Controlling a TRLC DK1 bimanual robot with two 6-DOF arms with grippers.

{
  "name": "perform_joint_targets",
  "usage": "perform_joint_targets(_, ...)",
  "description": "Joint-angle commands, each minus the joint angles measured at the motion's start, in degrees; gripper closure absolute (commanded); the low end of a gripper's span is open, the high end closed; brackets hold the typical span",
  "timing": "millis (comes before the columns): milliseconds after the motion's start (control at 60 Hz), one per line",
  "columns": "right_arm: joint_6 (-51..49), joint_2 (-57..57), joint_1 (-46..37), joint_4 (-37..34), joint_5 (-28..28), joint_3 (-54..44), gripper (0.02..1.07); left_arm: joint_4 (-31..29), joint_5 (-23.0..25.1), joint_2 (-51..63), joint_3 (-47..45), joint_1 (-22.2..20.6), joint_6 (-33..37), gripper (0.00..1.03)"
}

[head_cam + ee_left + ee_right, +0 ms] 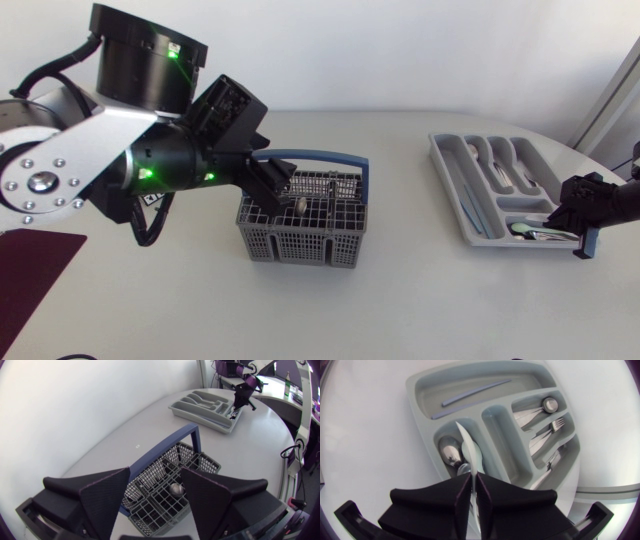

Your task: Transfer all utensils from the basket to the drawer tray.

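Hovering over the basket [300, 245], our left gripper [156, 480] sits wide open, a shiny utensil [175, 490] inside below. Our right gripper [473, 477] is clamped on a pale utensil [470, 449] over the drawer tray [420, 390].

One basket [300, 245], one drawer tray [450, 182], one left gripper [155, 473], one right gripper [474, 478], one gripped utensil [469, 447], two thin blue sticks [476, 392].

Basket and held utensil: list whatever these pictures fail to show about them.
- Basket, head view: the left arm covers its rear-left part, so the utensils in it cannot be counted.
- Round metal end, left wrist view: the basket's grid walls hide the rest of it, so its kind is unclear.
- Utensil in the right gripper, right wrist view: it is seen edge-on with its lower part hidden between the fingers, so its kind is unclear.
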Motion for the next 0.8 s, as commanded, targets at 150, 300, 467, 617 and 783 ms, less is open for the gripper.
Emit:
perform_joint_targets(150,-2.7,3.7,0.2,6.4,2.1,-0.8,0.91,-0.2,-0.8,0.4,-2.0,-0.4,0.6,0.32)
perform_joint_targets(300,-2.3,2.5,0.2,7.1,2.1,-1.9,0.83,0.0,-0.8,0.4,-2.3,-0.5,0.6,0.32)
perform_joint_targets(467,-2.0,-1.4,-0.3,10.4,1.8,-5.5,0.49,0.1,-0.8,0.4,-2.3,-0.5,0.7,0.32)
perform_joint_targets(617,0.7,-6.1,-1.3,10.2,0.1,-7.3,0.37,0.2,-0.8,0.4,-2.7,-0.6,0.7,0.32)
perform_joint_targets(783,6.7,-11.8,-1.6,8.6,-3.4,-9.2,0.34,0.3,-0.8,0.5,-3.6,-1.2,0.9,0.32)
